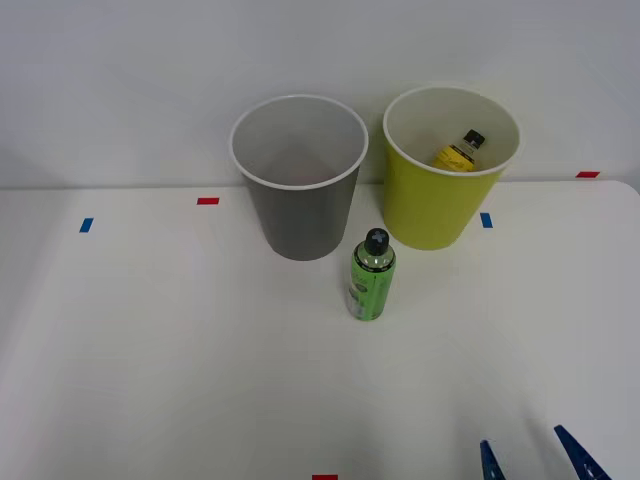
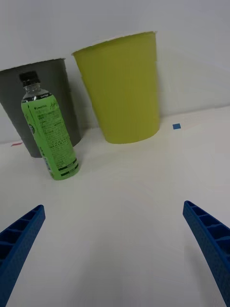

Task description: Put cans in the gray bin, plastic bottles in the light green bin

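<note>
A plain pale wall rises behind a white table [image 1: 150, 350] dotted with small red and blue tape marks. At the table's near edge, toward the robot's right, the right gripper [image 1: 540, 462] hangs low over the bare surface with its blue ribbed fingers [image 2: 21, 237] spread wide apart and nothing between them; in the wrist view the two fingers sit at opposite corners with open tabletop in the gap. Ahead of the gripper, well apart from it, stands the small plastic bottle with a bright green wrap and a black cap [image 1: 372, 276], upright on the table and untouched. Just behind that bottle, slightly to its left, is the round tapered gray plastic bin with a white rim [image 1: 300, 215]; the bottle stands near its base, and whether they touch cannot be told. Beside the gray bin, to the right and close to it, is the round tapered yellow-green plastic bin [image 1: 440, 205] with a whitish inside. Within that yellow-green bin lies a small bottle with a yellow label and a black cap [image 1: 460, 151], tilted against the inner wall with its cap pointing up and to the right. The gray bin's pale interior shows a faint reddish patch low down, too dim to identify.
</note>
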Robot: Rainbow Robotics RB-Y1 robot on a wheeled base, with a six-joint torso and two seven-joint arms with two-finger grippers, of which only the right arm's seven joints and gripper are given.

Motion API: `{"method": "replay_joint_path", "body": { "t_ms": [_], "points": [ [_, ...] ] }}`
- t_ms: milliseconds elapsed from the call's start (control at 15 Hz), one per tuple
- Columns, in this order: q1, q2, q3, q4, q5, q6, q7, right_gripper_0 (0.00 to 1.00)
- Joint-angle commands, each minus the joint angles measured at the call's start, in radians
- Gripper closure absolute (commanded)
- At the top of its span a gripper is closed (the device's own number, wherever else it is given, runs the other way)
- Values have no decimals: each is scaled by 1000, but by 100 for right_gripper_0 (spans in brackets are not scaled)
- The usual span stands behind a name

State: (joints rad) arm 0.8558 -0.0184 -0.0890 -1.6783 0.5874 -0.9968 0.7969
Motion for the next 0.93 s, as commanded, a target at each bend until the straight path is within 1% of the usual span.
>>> {"method": "replay_joint_path", "body": {
  "t_ms": [67,200,933],
  "points": [
    [6,-1,6,12,-6,-3,18,0],
    [16,-1,15,12,-15,-3,18,0],
    [11,-9,14,11,-15,-13,21,0]
  ]
}}
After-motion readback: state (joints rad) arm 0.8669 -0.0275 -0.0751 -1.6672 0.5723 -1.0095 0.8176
